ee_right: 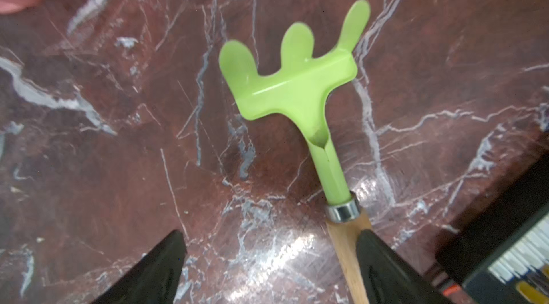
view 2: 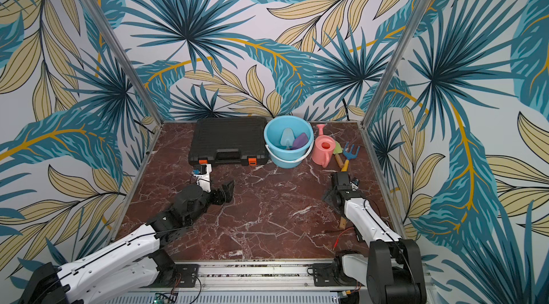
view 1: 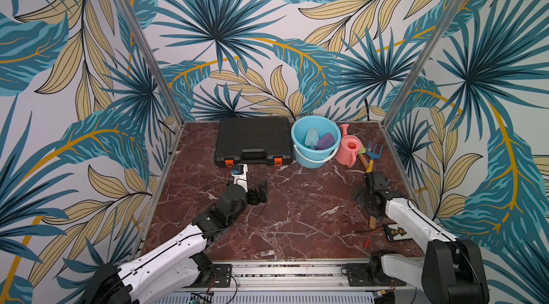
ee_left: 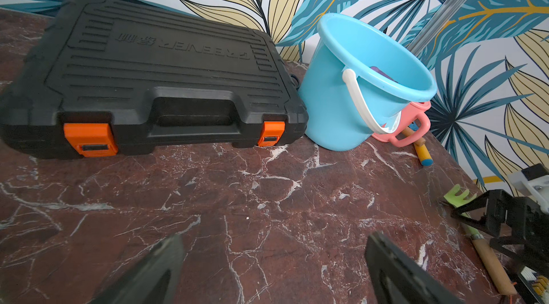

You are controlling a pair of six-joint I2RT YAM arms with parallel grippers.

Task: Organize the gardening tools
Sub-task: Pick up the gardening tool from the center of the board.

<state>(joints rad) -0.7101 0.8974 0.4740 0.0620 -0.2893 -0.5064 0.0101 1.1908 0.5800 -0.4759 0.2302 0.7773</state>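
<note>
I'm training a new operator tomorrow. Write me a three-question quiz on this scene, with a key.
1. True or false: the black case is open.
2. What lies in the blue bucket? A) nothing B) pale blue trowel and purple shovel C) two rakes
3. Fill in: the right gripper, jaws open, is poised at the ____ handle of the green rake.
Key: 1 false; 2 B; 3 wooden.

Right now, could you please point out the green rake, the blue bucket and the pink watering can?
green rake (ee_right: 297,88): right wrist view, on its green head.
blue bucket (ee_left: 326,103): left wrist view, on its outer wall.
pink watering can (view 1: 346,154): in a top view, on its body.
</note>
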